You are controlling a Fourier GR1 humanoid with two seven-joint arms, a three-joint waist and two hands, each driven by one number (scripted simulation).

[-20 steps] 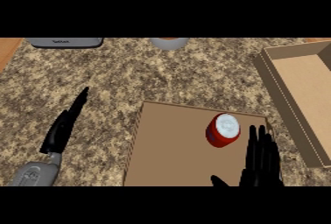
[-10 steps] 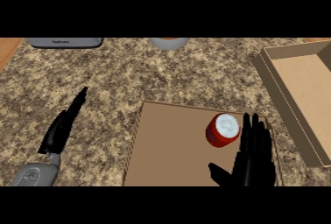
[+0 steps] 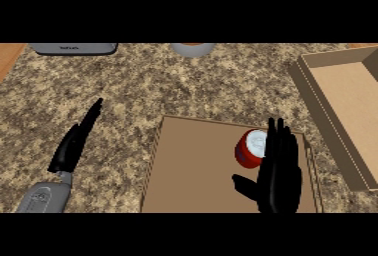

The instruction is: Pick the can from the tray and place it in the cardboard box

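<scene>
The can, red with a pale top, stands on the tray toward its far right part, at about 1 o'clock from the tray's middle. The right hand lies over the tray with straight fingers pointing to 12 o'clock and the thumb spread out to 9 o'clock; it holds nothing. The can sits just beside those fingers, at about 10 o'clock from the palm, partly covered by them. The box lies at 2 o'clock from the can, off the tray. The left hand rests open, fingers straight, on the counter at the left.
</scene>
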